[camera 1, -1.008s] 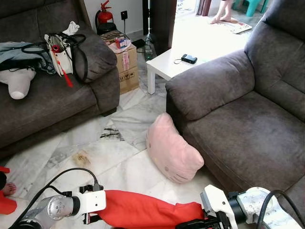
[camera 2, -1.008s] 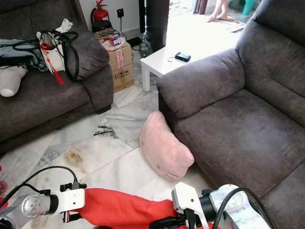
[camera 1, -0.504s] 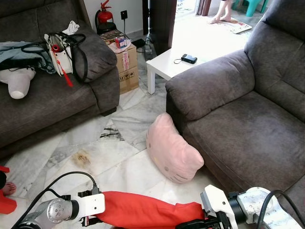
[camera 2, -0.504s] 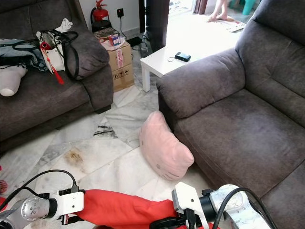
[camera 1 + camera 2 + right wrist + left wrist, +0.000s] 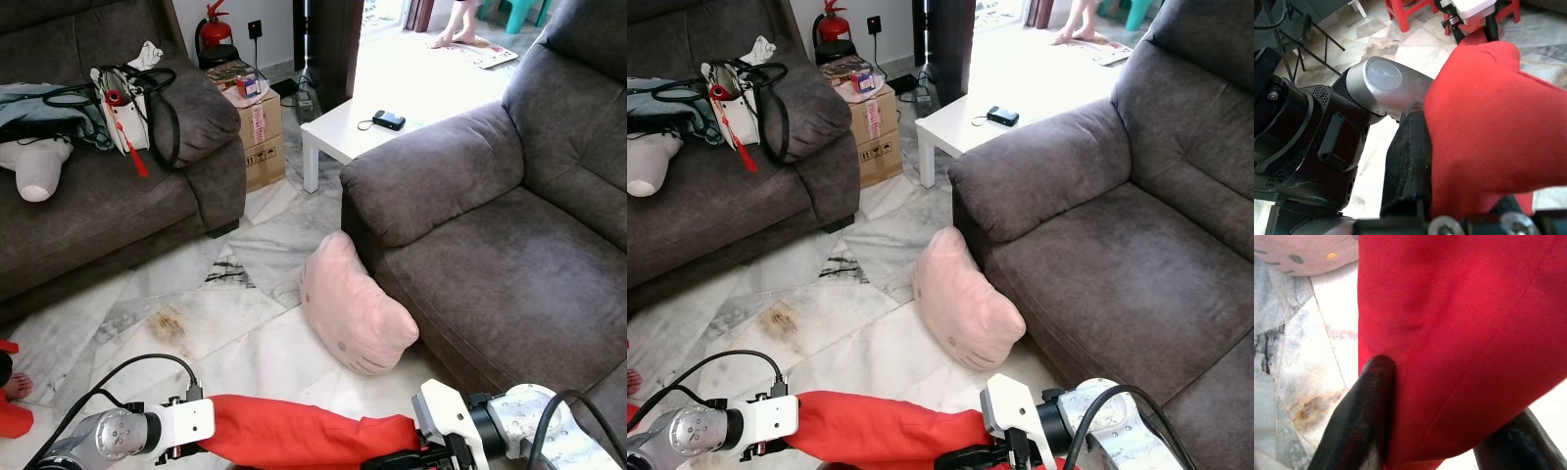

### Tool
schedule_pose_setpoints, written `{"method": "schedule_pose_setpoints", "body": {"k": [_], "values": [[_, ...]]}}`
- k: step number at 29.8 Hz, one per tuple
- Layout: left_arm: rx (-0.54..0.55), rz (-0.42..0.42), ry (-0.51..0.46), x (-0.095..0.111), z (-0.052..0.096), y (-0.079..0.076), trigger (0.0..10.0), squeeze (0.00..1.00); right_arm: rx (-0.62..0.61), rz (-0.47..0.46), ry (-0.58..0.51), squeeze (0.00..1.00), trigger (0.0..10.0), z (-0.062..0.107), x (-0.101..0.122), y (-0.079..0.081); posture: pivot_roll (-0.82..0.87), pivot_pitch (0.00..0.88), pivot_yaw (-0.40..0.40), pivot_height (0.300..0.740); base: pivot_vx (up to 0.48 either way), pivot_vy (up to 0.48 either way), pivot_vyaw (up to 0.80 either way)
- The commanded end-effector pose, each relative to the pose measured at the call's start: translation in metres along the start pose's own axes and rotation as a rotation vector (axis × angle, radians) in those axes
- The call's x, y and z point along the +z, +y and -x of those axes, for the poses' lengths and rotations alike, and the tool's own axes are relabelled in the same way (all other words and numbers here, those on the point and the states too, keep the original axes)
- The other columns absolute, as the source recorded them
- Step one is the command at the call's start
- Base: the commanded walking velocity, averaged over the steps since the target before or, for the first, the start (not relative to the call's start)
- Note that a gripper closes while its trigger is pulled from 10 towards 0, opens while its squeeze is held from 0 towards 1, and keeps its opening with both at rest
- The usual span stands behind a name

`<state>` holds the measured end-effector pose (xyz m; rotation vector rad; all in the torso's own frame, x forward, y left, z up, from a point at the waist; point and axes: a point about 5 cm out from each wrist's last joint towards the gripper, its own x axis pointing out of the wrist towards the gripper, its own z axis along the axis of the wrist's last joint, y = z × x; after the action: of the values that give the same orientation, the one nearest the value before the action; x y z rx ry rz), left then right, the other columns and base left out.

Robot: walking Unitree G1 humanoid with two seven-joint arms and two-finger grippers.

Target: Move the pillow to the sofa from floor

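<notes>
Left gripper [image 5: 1435,431] has dropped a bit. Both it and the right gripper [image 5: 1459,196] pinch the red pillow [image 5: 304,436]. Probably lift evenly, then swing toward the sofa [image 5: 509,264] ahead-right.

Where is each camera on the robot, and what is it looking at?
Left eye: on the head, looking down at the pink cat-face pillow beside the grey fabric sofa; both silver arms show.
Right eye: same scene, slightly shifted.
Left wrist: looks along the left gripper, jaws pinching the red fabric pillow.
Right wrist: looks along the right gripper, clamping it too.
All share the red pillow.
</notes>
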<state>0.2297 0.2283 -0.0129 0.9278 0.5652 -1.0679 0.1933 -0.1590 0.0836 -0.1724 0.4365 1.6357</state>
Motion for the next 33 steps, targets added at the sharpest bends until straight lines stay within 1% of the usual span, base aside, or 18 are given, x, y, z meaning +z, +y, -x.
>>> {"method": "schedule_pose_setpoints", "body": {"k": [1,16,24,27,28,29,32,33], "values": [[-0.026,0.003,0.014,-0.004,0.0,-0.006,0.0,0.0,0.025,0.065,-0.059,0.0,10.0,-0.003,0.015,0.0,0.09,0.157,-0.001,0.74,0.0,0.0,0.0],[-0.022,0.012,0.016,-0.005,0.0,-0.008,0.0,0.0,0.002,0.057,-0.064,0.0,10.0,-0.004,0.012,-0.004,0.1,0.14,0.001,0.74,0.0,0.0,0.0],[-0.015,0.05,-0.003,-0.005,0.0,-0.012,0.0,0.0,-0.02,0.047,-0.075,0.0,10.0,-0.004,0.01,-0.007,0.1,0.14,0.003,0.74,0.0,0.0,0.0],[0.023,0.074,-0.012,-0.005,0.001,-0.01,0.0,0.0,-0.037,0.039,-0.08,0.0,10.0,-0.004,0.008,-0.008,0.1,0.145,0.002,0.74,0.0,0.0,0.0],[0.051,0.089,-0.019,-0.005,0.001,-0.007,0.0,0.0,-0.054,0.037,-0.08,0.0,10.0,-0.004,0.007,-0.009,0.1,0.145,0.002,0.74,0.0,0.0,0.0],[0.065,0.093,-0.02,-0.004,0.001,-0.006,0.0,0.0,-0.062,0.037,-0.082,0.0,10.0,-0.003,0.006,-0.01,0.1,0.145,0.002,0.74,0.0,0.0,0.0],[0.151,0.101,-0.027,-0.002,0.002,0.003,0.0,0.0,-0.101,0.032,-0.1,0.0,10.0,-0.002,0.005,-0.013,0.1,0.148,0.0,0.74,0.0,0.0,0.0],[0.213,0.117,-0.04,0.0,0.002,0.01,3.0,0.0,-0.147,0.029,-0.12,0.0,10.0,0.0,0.004,-0.018,0.1,0.148,0.0,0.74,0.0,0.0,0.0]]}}
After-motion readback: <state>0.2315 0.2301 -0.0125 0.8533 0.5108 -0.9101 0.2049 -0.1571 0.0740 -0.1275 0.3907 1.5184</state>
